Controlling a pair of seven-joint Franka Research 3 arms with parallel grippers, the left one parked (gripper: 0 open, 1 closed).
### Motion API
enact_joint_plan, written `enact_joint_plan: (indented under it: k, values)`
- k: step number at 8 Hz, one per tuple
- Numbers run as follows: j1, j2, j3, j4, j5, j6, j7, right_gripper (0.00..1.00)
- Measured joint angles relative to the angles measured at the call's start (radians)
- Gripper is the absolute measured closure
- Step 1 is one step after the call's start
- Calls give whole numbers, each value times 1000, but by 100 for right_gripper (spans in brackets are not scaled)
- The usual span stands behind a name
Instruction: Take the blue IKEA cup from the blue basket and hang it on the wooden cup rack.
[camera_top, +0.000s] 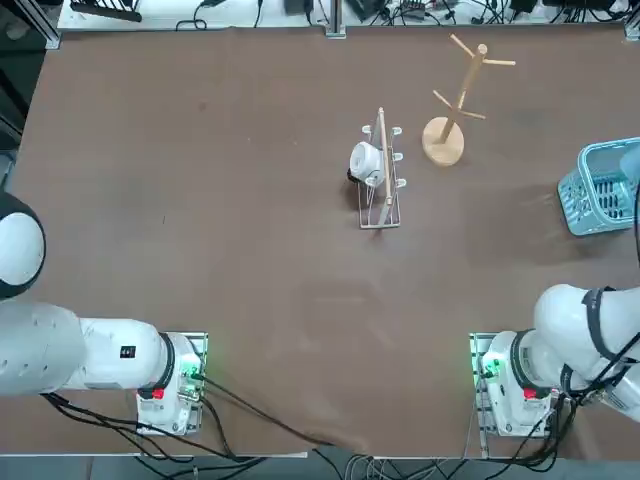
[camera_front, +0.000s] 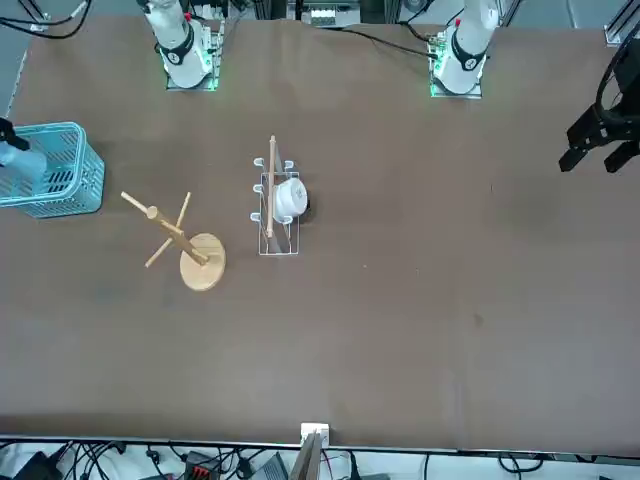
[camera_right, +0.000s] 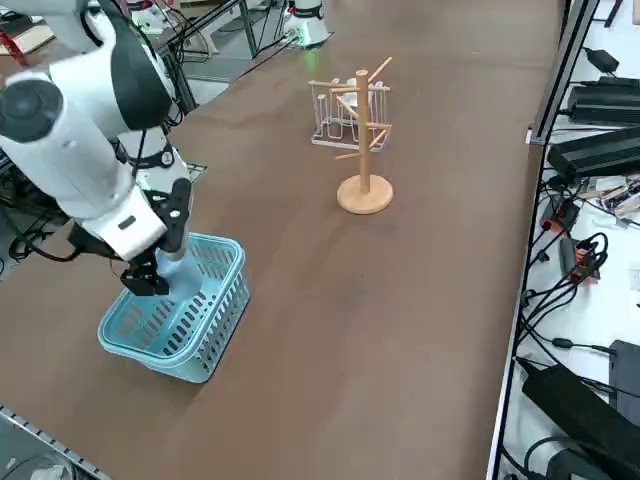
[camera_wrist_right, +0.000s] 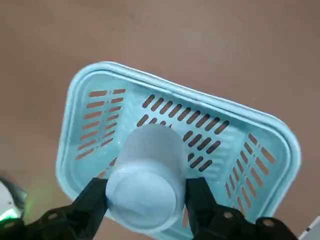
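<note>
Hand (camera_wrist_right: 145, 200) of the right arm points down over the blue basket (camera_right: 170, 340), its two fingers pinching the blue IKEA cup (camera_wrist_right: 145, 185) from opposite sides. Cup observed within the basket's outline; whether it touches the basket floor cannot be told. Wooden cup rack (camera_right: 364, 150) stands upright on the bench (camera_right: 400, 330), apart from the basket, near the wire rack (camera_top: 380, 190).

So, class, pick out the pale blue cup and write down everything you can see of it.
The pale blue cup is small, round-sided and smooth, apparently plastic, with a slight taper and one round end towards the wrist camera. No handle shows. The right pincer is at the blue basket, its fingers closed on the cup's opposite sides. Whether the cup touches the basket, I cannot tell.
</note>
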Motion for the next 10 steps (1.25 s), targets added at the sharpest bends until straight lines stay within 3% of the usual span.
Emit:
enact_joint_plan:
  k: [4, 6, 10]
  values:
    - [11, -5, 36, 166, 32, -188, -24, 14]
    - [22, -5, 56, 232, 145, -257, -32, 14]
    - [33, -2, 57, 336, 453, -406, -26, 15]
